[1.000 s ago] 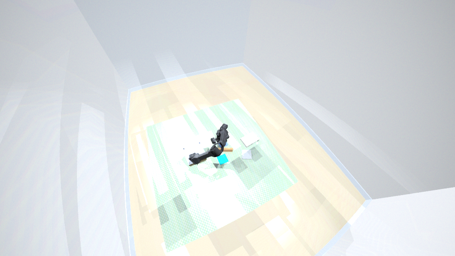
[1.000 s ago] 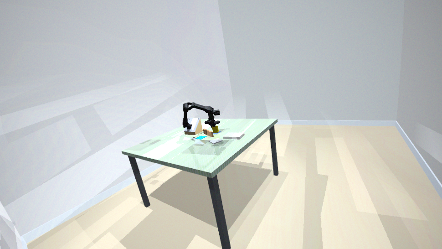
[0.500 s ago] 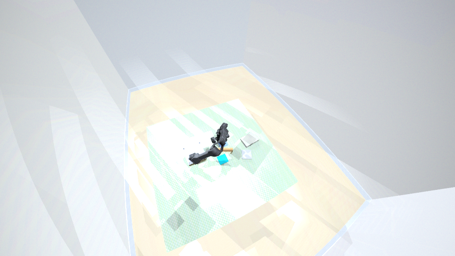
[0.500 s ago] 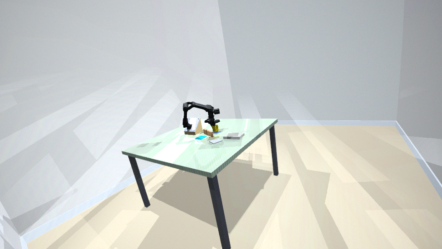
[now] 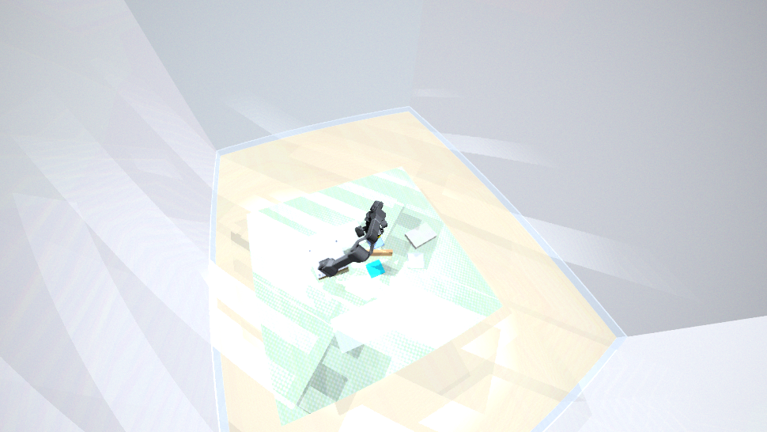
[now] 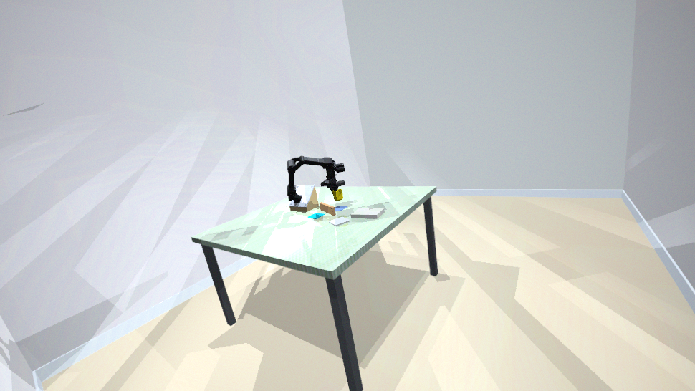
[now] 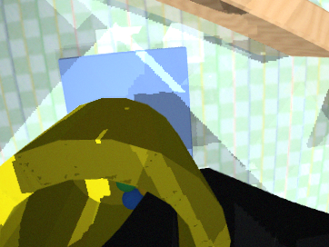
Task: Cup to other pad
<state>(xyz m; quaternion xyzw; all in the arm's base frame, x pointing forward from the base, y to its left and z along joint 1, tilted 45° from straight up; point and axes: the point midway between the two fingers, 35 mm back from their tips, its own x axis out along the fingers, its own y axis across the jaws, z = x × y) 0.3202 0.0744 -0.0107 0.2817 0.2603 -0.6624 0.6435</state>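
The yellow cup (image 6: 338,194) (image 7: 86,159) hangs in the air over the blue pad (image 6: 342,208) (image 7: 100,74) (image 5: 379,244). My gripper (image 7: 184,181) (image 6: 335,190) is shut on the cup's wall, one finger inside the cup and one outside. A blue marble (image 7: 132,200) and a green marble (image 7: 124,186) show inside the cup; the rest of the inside is hidden. The cup looks slightly tilted in the exterior view. The cyan pad (image 5: 375,268) (image 6: 314,215) lies on the other side of the wooden block, with nothing standing on it.
The wooden block (image 5: 384,252) (image 6: 327,208) (image 7: 282,24) stands as a low barrier between the two pads. A grey box (image 5: 421,236) (image 6: 367,214) and a thin white slab (image 5: 415,261) (image 6: 339,221) lie nearby. A wedge-shaped block (image 6: 312,198) stands by the arm's base.
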